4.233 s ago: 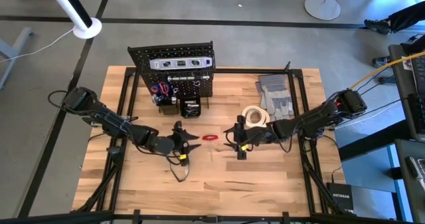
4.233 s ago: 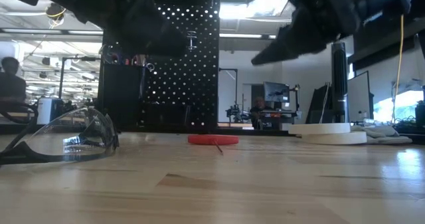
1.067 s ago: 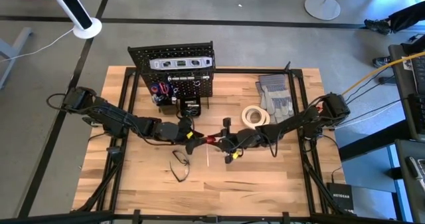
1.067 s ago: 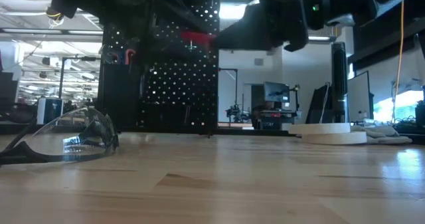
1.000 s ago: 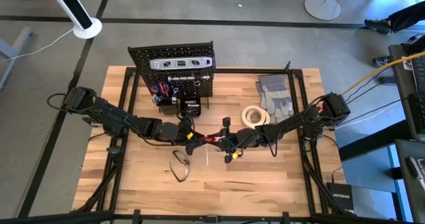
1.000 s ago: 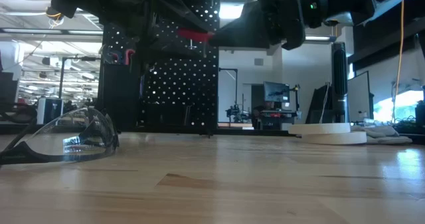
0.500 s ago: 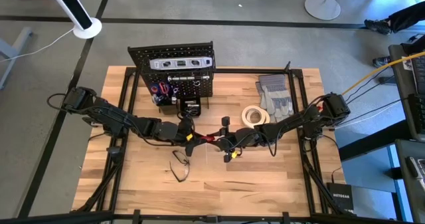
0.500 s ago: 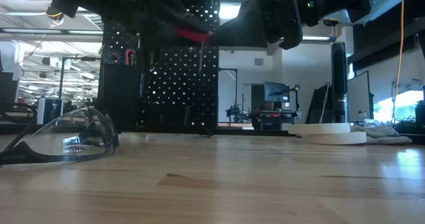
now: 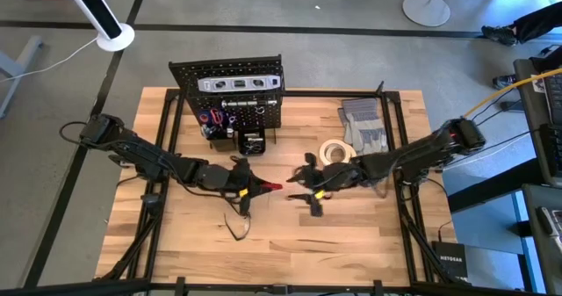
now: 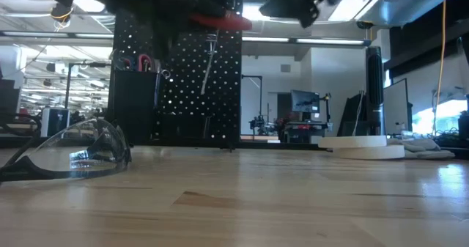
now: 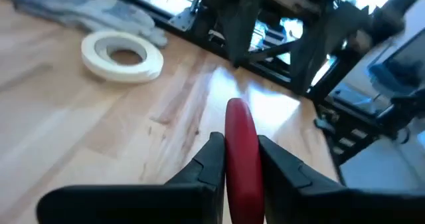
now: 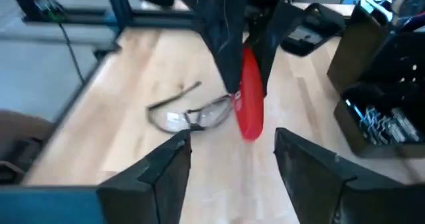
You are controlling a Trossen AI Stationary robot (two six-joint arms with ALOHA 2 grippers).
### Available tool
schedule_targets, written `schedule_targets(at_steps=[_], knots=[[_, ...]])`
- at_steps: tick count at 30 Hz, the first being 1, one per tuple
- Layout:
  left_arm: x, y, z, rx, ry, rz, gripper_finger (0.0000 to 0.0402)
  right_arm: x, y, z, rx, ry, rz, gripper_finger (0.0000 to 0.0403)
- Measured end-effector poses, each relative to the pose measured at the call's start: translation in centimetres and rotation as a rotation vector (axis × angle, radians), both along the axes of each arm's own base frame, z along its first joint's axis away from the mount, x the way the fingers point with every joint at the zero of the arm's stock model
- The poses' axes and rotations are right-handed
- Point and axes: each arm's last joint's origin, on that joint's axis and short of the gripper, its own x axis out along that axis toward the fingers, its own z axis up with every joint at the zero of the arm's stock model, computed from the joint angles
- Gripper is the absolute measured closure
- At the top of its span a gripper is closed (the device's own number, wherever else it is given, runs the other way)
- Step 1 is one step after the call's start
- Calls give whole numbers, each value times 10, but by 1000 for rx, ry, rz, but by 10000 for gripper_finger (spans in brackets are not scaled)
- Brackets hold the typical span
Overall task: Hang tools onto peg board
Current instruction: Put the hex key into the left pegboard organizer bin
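My left gripper (image 9: 262, 187) is shut on a red-handled tool (image 9: 274, 187) above the middle of the table. A thin metal shaft (image 10: 208, 55) hangs slanting below the handle. My right gripper (image 9: 295, 184) stands open just right of the tool with nothing between its fingers (image 12: 163, 174). The black peg board (image 9: 230, 90) stands upright at the far edge and carries a silver level (image 9: 239, 83) and small bins. Safety glasses (image 9: 235, 221) lie on their frame near the left gripper. A white tape roll (image 9: 334, 153) lies flat at the right. My left gripper pinches the red handle (image 11: 240, 159) between its two fingers, which lie along it. The fingers come nearly level from the table's left, and the handle's rounded end (image 11: 236, 112) sticks out past their tips. The tool is lifted clear of the table.
Grey gloves (image 9: 364, 129) lie at the far right beside the tape roll. A bin on the peg board holds red-handled tools (image 9: 211, 119). Bare wood (image 9: 351, 234) stretches along the near side. Black frame rails (image 9: 395, 138) run along the table's sides.
My right gripper has let go of the red handle, opened, and drawn back toward the table's right edge while rising. My left gripper has taken hold of the handle and lifted it slightly. The thin shaft has swung down and now hangs slanting below the handle.
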Motion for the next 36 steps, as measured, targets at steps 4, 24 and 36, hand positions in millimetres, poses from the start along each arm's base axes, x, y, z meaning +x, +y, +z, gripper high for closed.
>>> schedule_targets(at_steps=[4, 24, 36], knots=[[-1, -5, 5, 119, -44, -29, 351, -18, -5, -6, 79, -114, -15, 182], [-1, -6, 8, 156, -69, -12, 352, 14, -13, -56, 203, -379, 16, 247], [-1, -6, 6, 183, -53, -18, 350, 21, -20, -52, 171, -369, -2, 341]])
